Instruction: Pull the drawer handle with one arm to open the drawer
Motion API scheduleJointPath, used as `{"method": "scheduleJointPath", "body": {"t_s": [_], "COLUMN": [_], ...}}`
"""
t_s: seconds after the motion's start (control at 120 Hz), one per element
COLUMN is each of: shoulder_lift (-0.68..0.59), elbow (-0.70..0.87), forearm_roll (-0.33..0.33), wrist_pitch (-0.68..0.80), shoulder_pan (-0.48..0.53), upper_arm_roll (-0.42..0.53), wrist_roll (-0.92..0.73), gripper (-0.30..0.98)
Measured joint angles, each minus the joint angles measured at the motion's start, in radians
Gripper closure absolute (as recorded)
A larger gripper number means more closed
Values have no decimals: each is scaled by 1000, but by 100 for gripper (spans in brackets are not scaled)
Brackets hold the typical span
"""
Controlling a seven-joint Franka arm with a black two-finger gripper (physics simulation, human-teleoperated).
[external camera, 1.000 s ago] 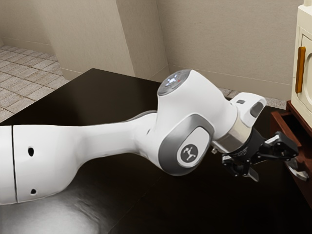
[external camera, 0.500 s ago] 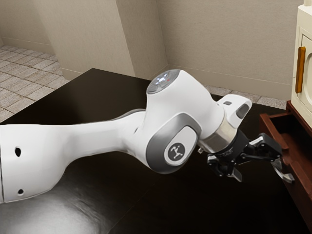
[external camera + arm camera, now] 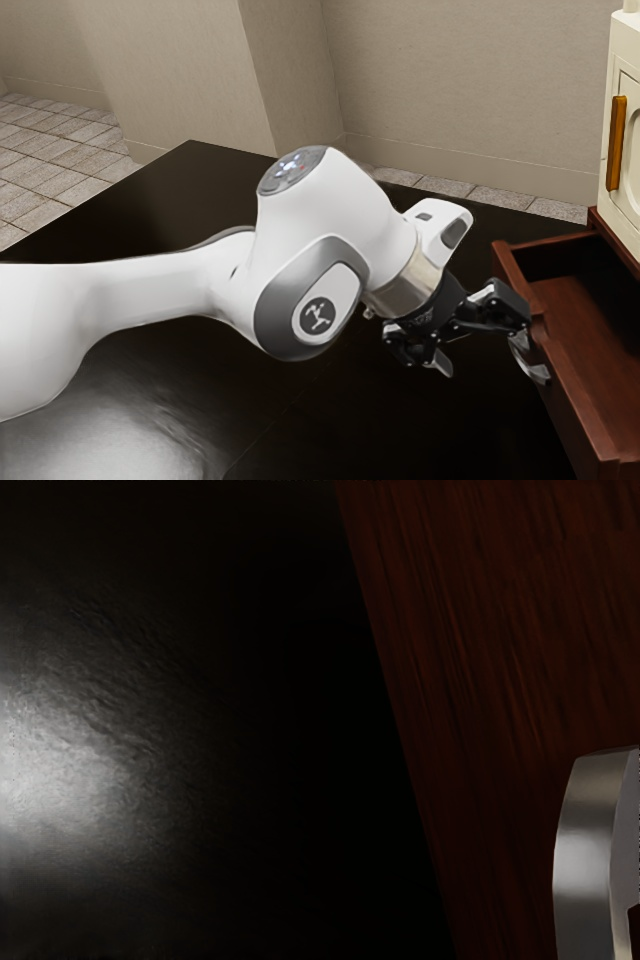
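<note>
The open black gripper [image 3: 483,352] is at the exterior view's right, its two fingers spread wide. One finger reaches the silver drawer handle [image 3: 530,364]; the other stands apart from it, over the dark table. Where exactly the first finger meets the handle is hidden. The reddish-brown drawer [image 3: 590,345] stands well out of its cabinet, and its inside shows. In the wrist view, the curved handle [image 3: 583,865] lies against the wooden drawer front [image 3: 480,650].
A cream cabinet [image 3: 622,210] with an orange-brown handle [image 3: 617,143] rises above the drawer at the exterior view's right. The dark tabletop [image 3: 180,200] extends under the arm. Behind it stand a beige wall and pillar [image 3: 200,80].
My arm and gripper have moved toward the exterior view's left. The drawer and its handle have come the same way, so the drawer is open wider and more of its inside shows.
</note>
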State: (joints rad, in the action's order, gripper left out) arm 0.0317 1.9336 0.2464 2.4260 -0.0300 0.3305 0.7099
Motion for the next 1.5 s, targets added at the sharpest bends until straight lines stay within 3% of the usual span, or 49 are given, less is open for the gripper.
{"method": "scheduleJointPath", "body": {"t_s": [1.0,1.5], "shoulder_lift": [-216,-237], "elbow": [204,234], "forearm_roll": [15,30], "wrist_pitch": [-20,-19], "shoulder_pan": [20,16], "upper_arm_roll": [-50,-67], "wrist_roll": [14,22], "gripper": [1,1]}}
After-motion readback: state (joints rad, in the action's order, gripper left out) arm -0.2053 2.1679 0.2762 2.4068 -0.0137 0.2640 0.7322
